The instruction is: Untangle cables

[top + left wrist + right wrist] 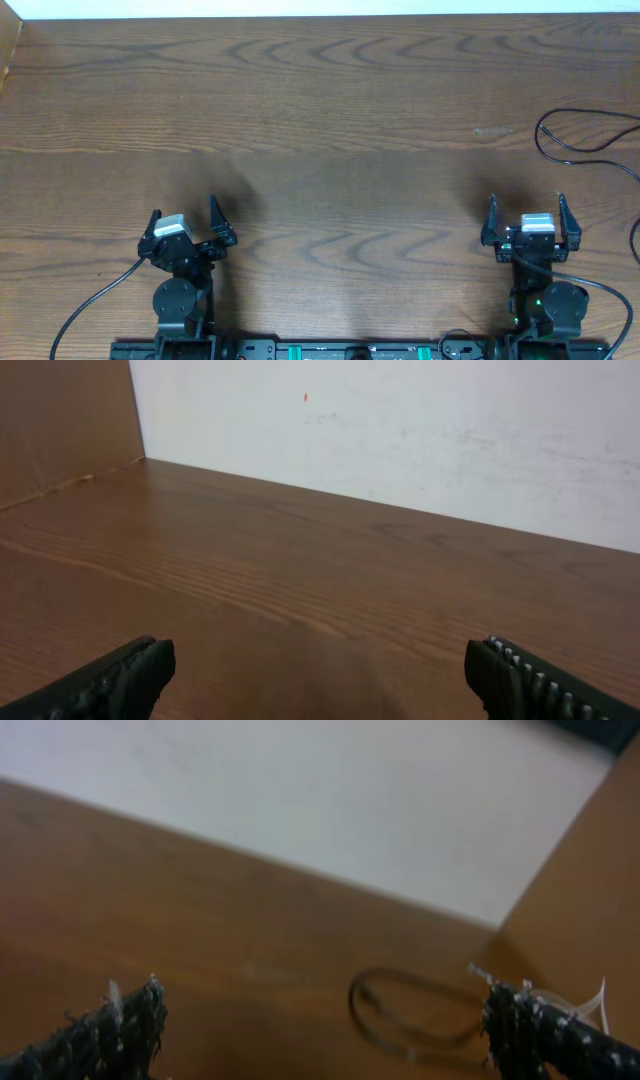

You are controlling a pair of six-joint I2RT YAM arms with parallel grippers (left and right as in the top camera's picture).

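Note:
A thin black cable (575,140) loops at the far right of the wooden table, running off the right edge. It also shows blurred in the right wrist view (405,1015), ahead of the fingers. No white cable is in view. My left gripper (188,228) is open and empty near the front left; its fingertips (320,675) frame bare wood. My right gripper (528,225) is open and empty near the front right, well short of the cable loop; its fingers (325,1030) are wide apart.
A white wall (400,430) borders the table's far edge. A brown side panel (60,420) stands at the far left and another (590,890) at the right. The arms' own thick black wires (95,300) trail by the bases.

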